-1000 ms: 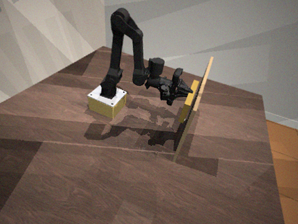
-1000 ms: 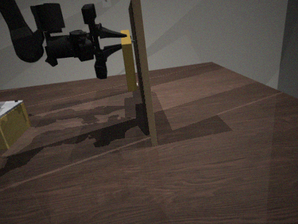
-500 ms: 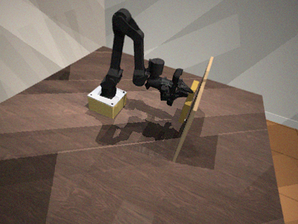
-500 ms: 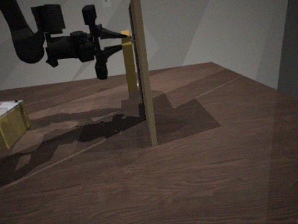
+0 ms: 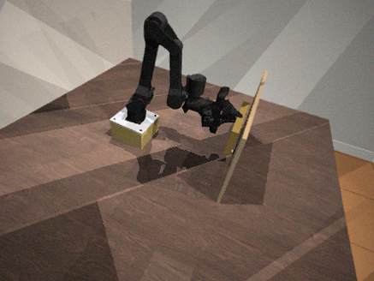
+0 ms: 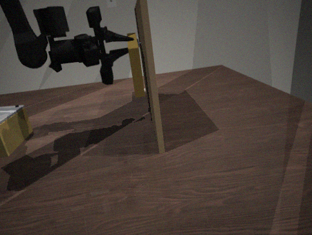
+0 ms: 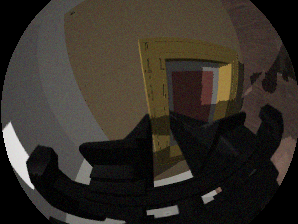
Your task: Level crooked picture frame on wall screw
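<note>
The yellow picture frame (image 5: 237, 131) (image 6: 135, 64) (image 7: 158, 90) stands upright, close in front of the tan upright board (image 5: 255, 102) (image 6: 152, 81) (image 7: 105, 55). It has a dark red picture (image 7: 190, 92) inside a grey border. My gripper (image 5: 240, 115) (image 6: 131, 44) (image 7: 157, 115) is shut on the frame's side bar, which is on the left in the wrist view. There the top bar slopes slightly down to the right, but the view is distorted and I cannot tell whether the frame is level. The frame hides the notched strip, and I cannot make out the screw clearly.
The board stands on the brown wooden table (image 5: 164, 240) (image 6: 129, 200). The arm's base sits on a yellow block (image 5: 127, 135) (image 6: 16, 130) with a white top, well back from the board. Dark shadows of the arm and board lie across the table.
</note>
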Available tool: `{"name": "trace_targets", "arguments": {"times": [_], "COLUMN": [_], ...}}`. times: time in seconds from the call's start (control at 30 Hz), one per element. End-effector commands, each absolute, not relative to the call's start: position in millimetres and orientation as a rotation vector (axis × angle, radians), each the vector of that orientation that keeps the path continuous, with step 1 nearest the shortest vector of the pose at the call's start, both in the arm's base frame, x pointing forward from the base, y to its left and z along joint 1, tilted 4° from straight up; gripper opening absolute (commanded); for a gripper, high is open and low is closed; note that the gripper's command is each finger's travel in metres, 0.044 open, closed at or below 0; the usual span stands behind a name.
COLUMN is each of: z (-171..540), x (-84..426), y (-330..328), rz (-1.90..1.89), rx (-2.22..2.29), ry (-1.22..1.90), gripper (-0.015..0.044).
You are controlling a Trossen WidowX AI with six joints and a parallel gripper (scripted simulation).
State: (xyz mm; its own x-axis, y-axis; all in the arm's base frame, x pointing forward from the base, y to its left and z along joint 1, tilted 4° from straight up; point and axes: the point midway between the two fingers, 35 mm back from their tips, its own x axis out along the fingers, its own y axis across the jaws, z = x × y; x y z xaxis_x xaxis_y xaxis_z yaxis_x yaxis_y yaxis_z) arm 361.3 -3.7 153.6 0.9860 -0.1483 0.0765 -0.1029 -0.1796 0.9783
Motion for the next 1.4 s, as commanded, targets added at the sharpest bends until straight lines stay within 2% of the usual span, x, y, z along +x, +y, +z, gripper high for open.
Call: {"name": "trace_targets", "arguments": {"times": [0.0,1.37], "z": [153.9,154.3], "x": [361.2,361.4], "y": [-4.1,-3.4], "rz": [-0.04,-0.057], "rx": [1.756,1.588], "ry": [-0.193,-0.178], "gripper": [0.0,0.0]}}
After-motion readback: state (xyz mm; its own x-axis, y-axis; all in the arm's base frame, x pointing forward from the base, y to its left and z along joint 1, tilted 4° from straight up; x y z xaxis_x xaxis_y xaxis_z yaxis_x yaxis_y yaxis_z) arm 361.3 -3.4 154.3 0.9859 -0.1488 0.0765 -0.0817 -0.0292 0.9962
